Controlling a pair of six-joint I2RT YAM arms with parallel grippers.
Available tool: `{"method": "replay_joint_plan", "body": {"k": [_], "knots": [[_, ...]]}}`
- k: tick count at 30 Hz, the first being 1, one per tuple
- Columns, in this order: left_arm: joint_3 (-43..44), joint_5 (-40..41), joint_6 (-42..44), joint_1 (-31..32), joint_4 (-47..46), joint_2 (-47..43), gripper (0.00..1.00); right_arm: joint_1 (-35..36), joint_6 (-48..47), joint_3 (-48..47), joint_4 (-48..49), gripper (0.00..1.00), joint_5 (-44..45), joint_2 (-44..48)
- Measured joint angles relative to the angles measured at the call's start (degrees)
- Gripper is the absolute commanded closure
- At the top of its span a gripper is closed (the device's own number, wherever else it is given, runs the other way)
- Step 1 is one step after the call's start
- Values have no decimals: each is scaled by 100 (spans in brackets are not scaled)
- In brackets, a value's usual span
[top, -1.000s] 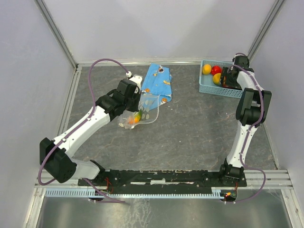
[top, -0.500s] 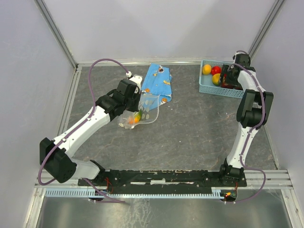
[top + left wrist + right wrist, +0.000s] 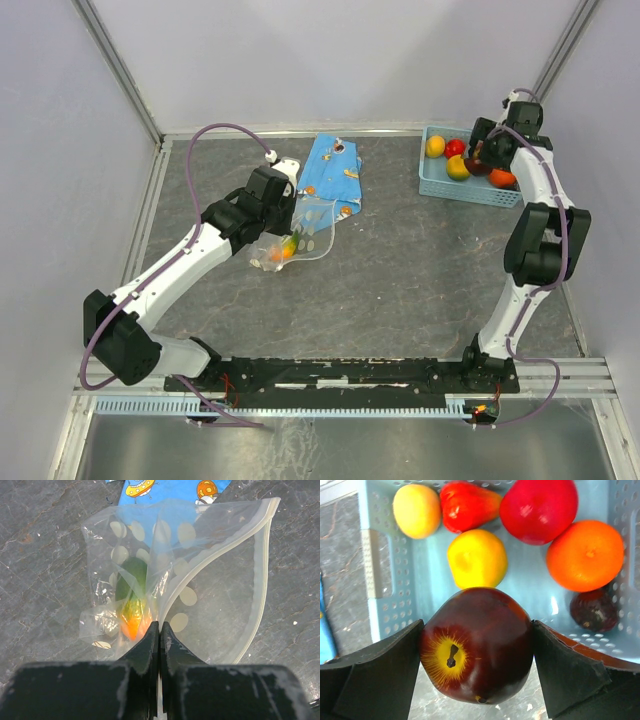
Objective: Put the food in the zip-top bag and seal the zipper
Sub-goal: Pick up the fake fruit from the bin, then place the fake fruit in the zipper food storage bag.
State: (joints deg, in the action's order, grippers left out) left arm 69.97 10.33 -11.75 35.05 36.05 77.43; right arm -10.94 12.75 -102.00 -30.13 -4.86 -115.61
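Note:
The clear polka-dot zip-top bag (image 3: 200, 585) hangs from my left gripper (image 3: 159, 630), which is shut on its near edge; it also shows in the top view (image 3: 300, 232). A green and orange fruit (image 3: 131, 595) sits inside it. The whitish zipper (image 3: 260, 580) curves along the open mouth. My right gripper (image 3: 476, 665) is shut on a dark red apple (image 3: 477, 645), held above the light-blue basket (image 3: 410, 570). In the top view the right gripper (image 3: 480, 155) hangs over the basket (image 3: 440, 185).
The basket holds yellow (image 3: 477, 557), orange-yellow (image 3: 417, 510), red (image 3: 537, 507), orange (image 3: 585, 555) and dark purple (image 3: 595, 610) fruits. A flat blue wrapper with orange prints (image 3: 330, 170) lies behind the bag. Enclosure walls stand close behind and right of the basket.
My right gripper has risen from inside the basket with the dark red apple in it. The left arm and bag have not moved.

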Motion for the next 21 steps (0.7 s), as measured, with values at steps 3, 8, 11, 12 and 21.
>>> {"method": "replay_joint_plan", "body": {"k": [3,8,11,12,21], "knots": [[0,-9,0,0,0,-2,97,7,210,411,153,34,-260,365],[0,-46,0,0,0,-2,97,76,544,1104,404,34,-649,1058],[0,-59,0,0,0,-7,97,212,708,1537,647,34,-857,1513],[0,-70,0,0,0,-11,97,286,756,1674,713,34,-914,1668],[0,-173,0,0,-7,-28,97,1399,1147,3016,1423,34,-1349,3014]]}}
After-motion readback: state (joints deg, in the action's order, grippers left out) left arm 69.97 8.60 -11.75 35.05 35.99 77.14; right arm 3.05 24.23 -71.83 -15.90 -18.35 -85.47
